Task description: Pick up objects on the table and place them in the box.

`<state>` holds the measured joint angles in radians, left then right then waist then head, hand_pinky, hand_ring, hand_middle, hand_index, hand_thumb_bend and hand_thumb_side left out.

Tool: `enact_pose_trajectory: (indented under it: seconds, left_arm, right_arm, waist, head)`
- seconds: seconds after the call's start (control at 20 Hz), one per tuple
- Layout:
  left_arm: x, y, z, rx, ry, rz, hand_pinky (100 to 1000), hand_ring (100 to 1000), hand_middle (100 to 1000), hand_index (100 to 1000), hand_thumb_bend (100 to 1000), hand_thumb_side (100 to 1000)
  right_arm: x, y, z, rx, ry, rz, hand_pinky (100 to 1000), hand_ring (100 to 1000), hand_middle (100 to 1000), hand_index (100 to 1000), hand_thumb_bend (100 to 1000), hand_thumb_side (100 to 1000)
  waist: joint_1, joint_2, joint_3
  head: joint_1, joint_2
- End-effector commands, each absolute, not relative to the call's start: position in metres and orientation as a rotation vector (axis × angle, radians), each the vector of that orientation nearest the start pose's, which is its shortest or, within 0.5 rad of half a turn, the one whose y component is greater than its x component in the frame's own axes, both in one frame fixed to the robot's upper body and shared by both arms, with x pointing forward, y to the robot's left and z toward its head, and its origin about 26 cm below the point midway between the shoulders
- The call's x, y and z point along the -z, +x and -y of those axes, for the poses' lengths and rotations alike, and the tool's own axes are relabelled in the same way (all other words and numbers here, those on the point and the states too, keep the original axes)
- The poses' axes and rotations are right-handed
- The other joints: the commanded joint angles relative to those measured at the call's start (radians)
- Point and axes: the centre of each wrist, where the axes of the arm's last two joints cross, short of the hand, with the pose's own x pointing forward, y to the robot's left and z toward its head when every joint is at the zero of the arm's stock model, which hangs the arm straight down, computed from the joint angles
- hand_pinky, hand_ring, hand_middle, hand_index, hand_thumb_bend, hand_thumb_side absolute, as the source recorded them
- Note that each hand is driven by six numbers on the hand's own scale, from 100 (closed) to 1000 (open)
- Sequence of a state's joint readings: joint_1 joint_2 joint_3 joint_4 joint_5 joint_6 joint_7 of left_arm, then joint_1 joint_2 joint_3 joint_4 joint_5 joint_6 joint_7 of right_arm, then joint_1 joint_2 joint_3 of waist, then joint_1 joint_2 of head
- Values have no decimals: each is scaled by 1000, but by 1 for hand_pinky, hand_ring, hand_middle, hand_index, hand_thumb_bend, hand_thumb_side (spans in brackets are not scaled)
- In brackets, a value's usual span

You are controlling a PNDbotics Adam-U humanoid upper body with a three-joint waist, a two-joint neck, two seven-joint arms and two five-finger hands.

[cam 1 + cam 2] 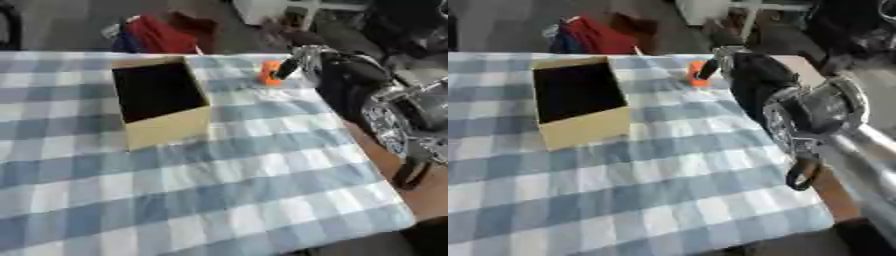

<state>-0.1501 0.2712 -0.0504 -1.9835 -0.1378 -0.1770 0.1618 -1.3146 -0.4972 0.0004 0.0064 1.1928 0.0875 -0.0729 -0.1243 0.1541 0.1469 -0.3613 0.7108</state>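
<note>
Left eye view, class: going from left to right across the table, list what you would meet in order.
Open cardboard box → small orange object → the robot's right hand reaching to it, with its black and silver arm furthest right.

Right arm (367, 95) stretched in from the right edge toward the table's far right corner; right hand (293, 62) there, fingers curled downward. Left hand unseen.

no readable text, labels, numbers
</note>
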Motion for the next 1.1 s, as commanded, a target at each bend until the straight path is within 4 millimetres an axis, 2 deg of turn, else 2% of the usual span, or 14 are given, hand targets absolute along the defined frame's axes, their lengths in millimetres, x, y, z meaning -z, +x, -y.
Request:
enact_pose_trajectory:
  seconds: [0.05,0.2,0.7,1.1]
  left_arm:
    - [-155,284,-255,263,306,2344,808,652,612,772,100,576]
    - [-155,284,-255,263,307,2343,808,650,612,772,100,576]
    - [-155,284,-254,259,306,2346,809,648,611,772,100,577]
    - [-154,284,-253,254,305,2348,810,644,607,771,100,578]
  right_arm:
    - [-174,502,371,-1005,-1285,896,820,891,926,1000,429,321]
    - [-173,502,371,-1009,-1279,891,820,893,933,1000,367,274]
    - [-170,500,374,-1013,-1268,879,820,893,934,1000,345,259]
    - [-168,499,375,-998,-1282,904,818,886,920,997,334,278]
  waist:
    - [9,-13,-3]
    - [10,-12,-3]
    - [13,-1,3]
    - [21,19,14]
  head:
    - [-5,-10]
    - [-6,-11]
    - [-6,-15]
    - [-4,-14]
